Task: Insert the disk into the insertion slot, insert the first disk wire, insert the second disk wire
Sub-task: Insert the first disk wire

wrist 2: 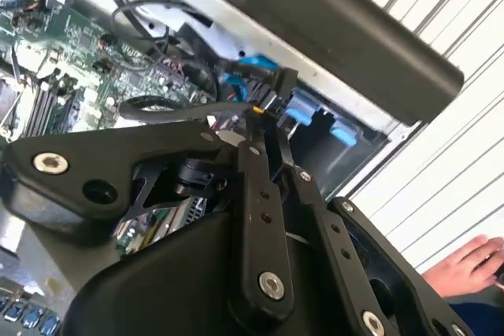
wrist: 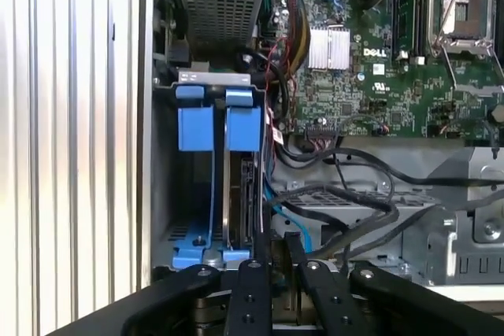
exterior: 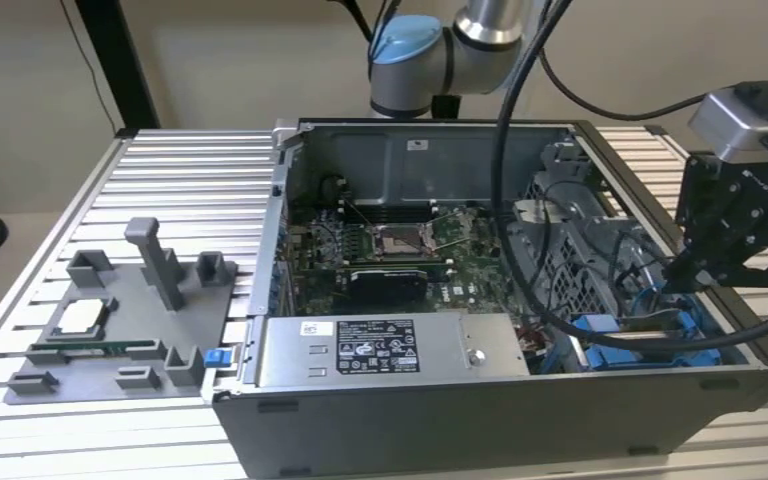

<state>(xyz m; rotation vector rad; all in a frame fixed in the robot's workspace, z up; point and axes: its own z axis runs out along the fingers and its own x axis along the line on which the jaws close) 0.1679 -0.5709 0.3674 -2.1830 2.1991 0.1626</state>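
Note:
The disk [wrist: 235, 198] stands on edge in the insertion slot [wrist: 195, 127], between the bright blue rails at the case's corner. In the exterior view the insertion slot [exterior: 620, 338] lies at the case's near right. My gripper [wrist 2: 266, 120] hangs just above that bay with its two black fingers [wrist 2: 253, 194] drawn together. They pinch a small black connector on a black disk wire [wrist 2: 181, 108]. In the first wrist view my gripper [wrist: 274, 248] sits right over the disk's end, where thin cables run down beside it. My gripper [exterior: 688, 278] reaches in over the case's right wall.
The open computer case [exterior: 491, 420] rests on a ribbed aluminium table. A silver power-supply box [exterior: 377, 350] sits beside the bay, the motherboard [exterior: 398, 250] behind it. A grey fixture plate [exterior: 117, 320] lies at the exterior view's left. A person's hand [wrist 2: 472, 265] rests on the table.

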